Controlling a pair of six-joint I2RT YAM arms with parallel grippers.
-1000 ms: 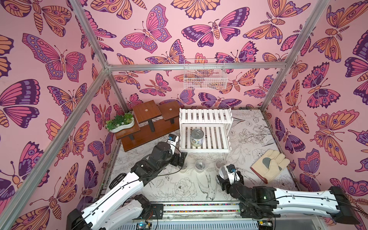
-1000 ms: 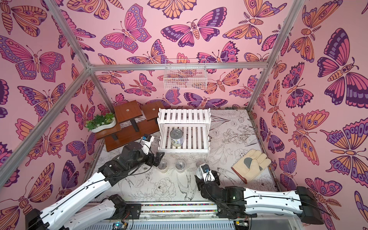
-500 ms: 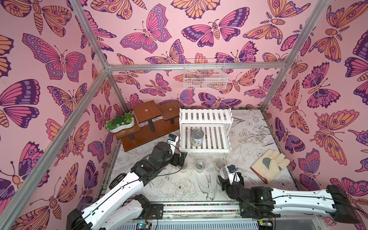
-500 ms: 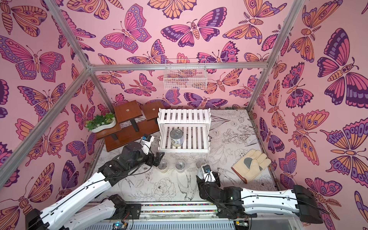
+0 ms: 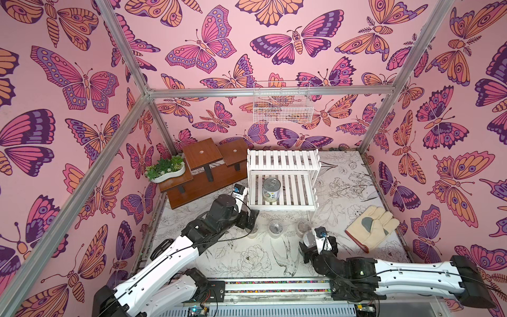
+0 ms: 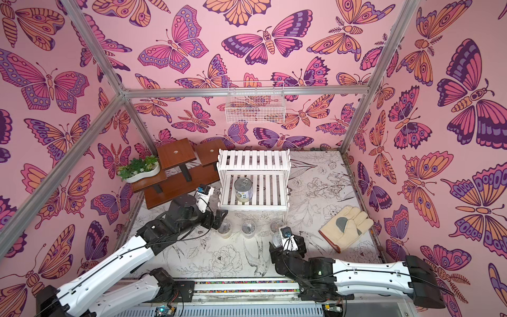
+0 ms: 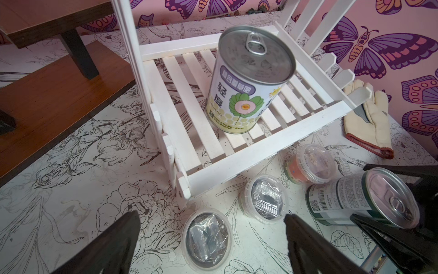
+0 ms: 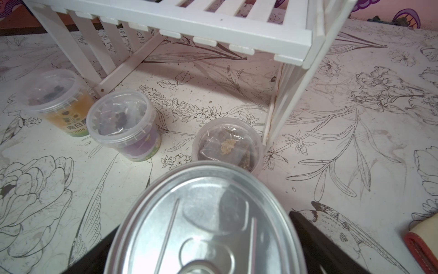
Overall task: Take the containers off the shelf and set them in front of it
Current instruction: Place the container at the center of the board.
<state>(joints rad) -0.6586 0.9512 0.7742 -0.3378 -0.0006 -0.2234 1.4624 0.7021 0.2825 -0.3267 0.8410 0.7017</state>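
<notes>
L gripper [image 7: 210,214]: fingers wide apart, holding nothing, over yellow tub [image 7: 206,237]; finger bases cut off by frame.
R gripper [image 8: 203,225]: fingers flank green-striped can [image 7: 369,201]; contact can't be told, as lid fills wrist view.
Pale can [image 5: 271,189]: upright on shelf [image 5: 282,164] lower tier, nr its left side.
Tubs: purple tub [image 7: 263,199], orange tub [image 7: 310,163] on table just before shelf front rail.
Room: bare mat [image 5: 247,260] betw. tubs and arm bases.
</notes>
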